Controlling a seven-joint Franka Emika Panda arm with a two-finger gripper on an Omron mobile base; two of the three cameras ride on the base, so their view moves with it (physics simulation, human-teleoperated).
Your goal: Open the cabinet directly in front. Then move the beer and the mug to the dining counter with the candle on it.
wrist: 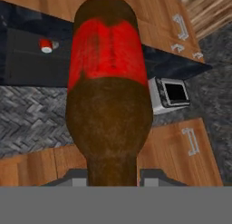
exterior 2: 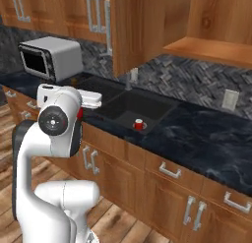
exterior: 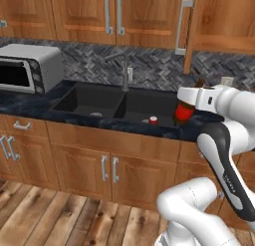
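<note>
So the end effector [exterior: 185, 112] has its fingers clamped on the beer [wrist: 108, 96], gripping it near the neck. In the hand view the bottle runs right up the middle, red label toward the far end, brown glass at the fingers. From the left base view, the beer is up in the air just over the front right corner of the sink [exterior: 107, 103], above the worktop [exterior: 30, 108] edge and not touching it. Only a bit of its red label and dark body peeks out past the white wrist there.

Other stuff relative to the sink: a small red can [exterior: 153, 120] sits inside its right basin, the faucet [exterior: 124, 70] stands behind it, and a toaster oven [exterior: 30, 68] is on the worktop well to the left. The cabinet [exterior: 219, 21] above and right of the sink has its door [exterior: 188, 31] swung open.
</note>
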